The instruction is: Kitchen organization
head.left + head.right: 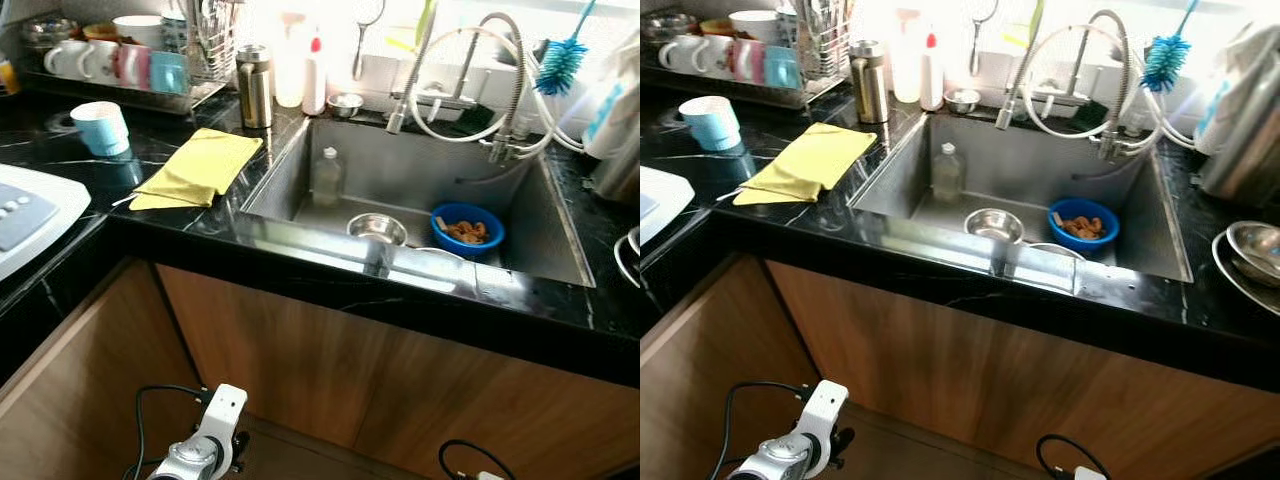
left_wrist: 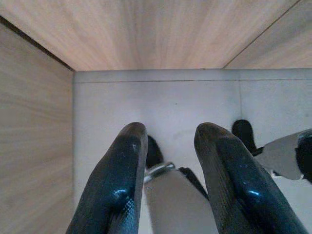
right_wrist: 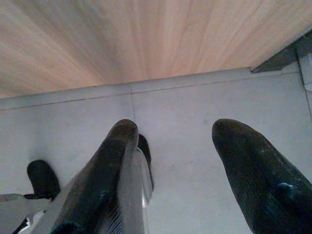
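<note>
Both arms hang low by the wood cabinet, left gripper [image 2: 168, 161] and right gripper [image 3: 178, 161] with jaws spread, holding nothing, so the robot should probably raise an arm slowly, clear of the counter edge, before reaching. On the black counter [image 1: 330, 290]: blue cup [image 1: 101, 127], then a soft, folded yellow cloth [image 1: 200, 165]. In the sink [image 1: 420, 170]: clear bottle [image 1: 327, 172], steel bowl [image 1: 377, 229], blue bowl [image 1: 468, 228] of food scraps.

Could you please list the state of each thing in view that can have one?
blue bowl: in the sink, holding brownish scraps
steel bowl: upright in the sink
plastic bottle: upright in the sink
yellow cloth: folded on the counter
light blue cup: upright
left gripper: open, empty
right gripper: open, empty
</note>
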Robot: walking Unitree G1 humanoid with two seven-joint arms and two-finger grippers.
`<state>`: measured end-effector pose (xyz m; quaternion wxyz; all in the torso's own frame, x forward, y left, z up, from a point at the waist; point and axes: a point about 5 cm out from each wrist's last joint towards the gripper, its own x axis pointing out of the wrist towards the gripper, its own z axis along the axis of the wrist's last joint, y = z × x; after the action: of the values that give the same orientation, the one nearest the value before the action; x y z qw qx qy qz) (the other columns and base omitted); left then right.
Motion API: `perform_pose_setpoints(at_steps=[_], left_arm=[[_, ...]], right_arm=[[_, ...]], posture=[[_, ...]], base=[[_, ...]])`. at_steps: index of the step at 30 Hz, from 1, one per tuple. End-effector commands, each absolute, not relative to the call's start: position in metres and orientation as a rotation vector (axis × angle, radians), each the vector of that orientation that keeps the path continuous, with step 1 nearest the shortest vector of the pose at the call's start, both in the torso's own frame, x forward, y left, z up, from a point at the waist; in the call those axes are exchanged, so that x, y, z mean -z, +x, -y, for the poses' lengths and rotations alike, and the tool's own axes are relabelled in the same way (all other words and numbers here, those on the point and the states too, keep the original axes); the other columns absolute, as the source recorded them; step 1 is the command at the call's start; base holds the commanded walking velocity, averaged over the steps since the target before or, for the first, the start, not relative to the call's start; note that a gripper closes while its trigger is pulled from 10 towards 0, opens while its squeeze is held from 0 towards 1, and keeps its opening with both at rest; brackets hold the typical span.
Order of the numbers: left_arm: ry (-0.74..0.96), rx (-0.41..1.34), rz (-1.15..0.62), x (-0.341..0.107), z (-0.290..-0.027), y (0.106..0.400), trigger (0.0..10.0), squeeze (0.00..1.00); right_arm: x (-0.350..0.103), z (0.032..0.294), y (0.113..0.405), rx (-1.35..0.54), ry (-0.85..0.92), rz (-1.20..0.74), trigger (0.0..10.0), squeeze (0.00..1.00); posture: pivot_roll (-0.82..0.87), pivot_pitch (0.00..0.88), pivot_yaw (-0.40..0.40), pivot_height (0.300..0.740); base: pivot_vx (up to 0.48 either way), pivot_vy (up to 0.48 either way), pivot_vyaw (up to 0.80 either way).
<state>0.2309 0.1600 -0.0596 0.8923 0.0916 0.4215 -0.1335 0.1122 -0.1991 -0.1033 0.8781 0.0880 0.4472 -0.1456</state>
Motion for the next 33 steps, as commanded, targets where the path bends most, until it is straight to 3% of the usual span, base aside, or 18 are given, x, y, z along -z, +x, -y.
perform_pose_setpoints(at_steps=[1, 9, 21, 33], left_arm=[[0.201, 0.279, -0.897, 0.062, -0.162, 0.228, 10.0, 0.0], [0.198, 0.279, -0.899, 0.062, -0.161, 0.227, 10.0, 0.0], [0.191, 0.288, -0.911, 0.064, -0.16, 0.224, 10.0, 0.0], [0.189, 0.294, -0.918, 0.065, -0.159, 0.222, 10.0, 0.0]], right_arm=[[0.09, 0.22, 0.115, 0.298, 0.085, -0.795, 10.0, 0.0], [0.038, 0.225, 0.124, 0.328, -0.006, -0.528, 10.0, 0.0], [-0.022, 0.225, 0.114, 0.277, -0.063, -0.394, 10.0, 0.0], [-0.123, 0.212, 0.172, 0.189, -0.095, 0.016, 10.0, 0.0]], posture=[[0.13, 0.05, -0.072, 0.732], [0.13, 0.058, -0.071, 0.732], [0.11, 0.059, -0.072, 0.732], [0.11, 0.06, -0.07, 0.732]], base=[[0.0, 0.0, 0.0], [0.0, 0.0, 0.0], [0.0, 0.0, 0.0], [0.0, 0.0, 0.0]])
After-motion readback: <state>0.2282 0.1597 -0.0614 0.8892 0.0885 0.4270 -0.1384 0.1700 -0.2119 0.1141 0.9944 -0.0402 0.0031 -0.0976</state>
